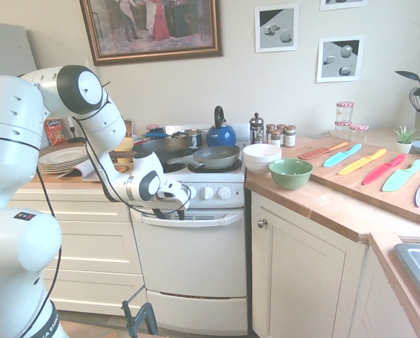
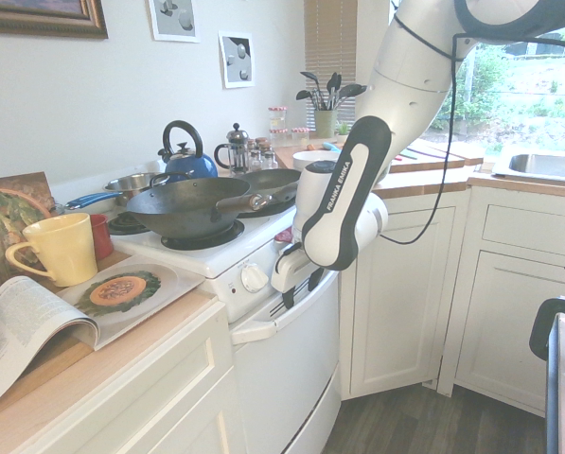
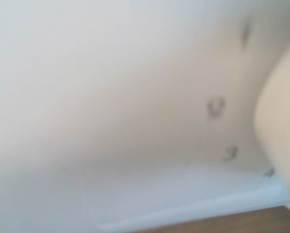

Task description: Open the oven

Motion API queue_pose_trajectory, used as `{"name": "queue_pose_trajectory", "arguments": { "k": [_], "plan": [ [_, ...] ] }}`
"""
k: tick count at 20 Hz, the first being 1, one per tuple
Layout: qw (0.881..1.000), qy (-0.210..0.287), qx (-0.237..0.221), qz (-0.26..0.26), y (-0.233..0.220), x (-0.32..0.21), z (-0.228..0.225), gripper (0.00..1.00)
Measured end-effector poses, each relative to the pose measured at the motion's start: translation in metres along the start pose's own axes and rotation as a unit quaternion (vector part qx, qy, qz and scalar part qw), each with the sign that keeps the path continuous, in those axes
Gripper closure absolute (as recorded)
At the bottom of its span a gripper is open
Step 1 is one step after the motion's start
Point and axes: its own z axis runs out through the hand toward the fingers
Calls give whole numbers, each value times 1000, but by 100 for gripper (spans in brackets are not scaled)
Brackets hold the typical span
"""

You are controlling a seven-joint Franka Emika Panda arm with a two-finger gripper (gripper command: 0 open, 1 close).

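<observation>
Gripper (image 1: 173, 209) sits at the left part of the wide bar handle (image 1: 202, 217) of the oven (image 1: 195, 267), which stands between the cream cabinets (image 1: 90, 246) and the corner cabinet (image 1: 301, 282); its dark fingers reach down at the handle, but I cannot tell if they are closed on it. The door looks stiff, hinged low and rather heavy, so I judge the handle is the only good hold. The floor in front looks free for the door to swing down.
</observation>
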Motion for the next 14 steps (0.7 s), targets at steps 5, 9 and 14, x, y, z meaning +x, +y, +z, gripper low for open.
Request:
{"name": "queue_pose_trajectory", "arguments": {
  "k": [5, 9, 14],
  "plan": [
    [1000, -15, -22, 16, 54, -42, 15, 0],
    [998, -35, -42, 18, 118, -92, 22, 0],
    [997, -49, -45, 29, 148, -98, 2, 0]
  ]
}}
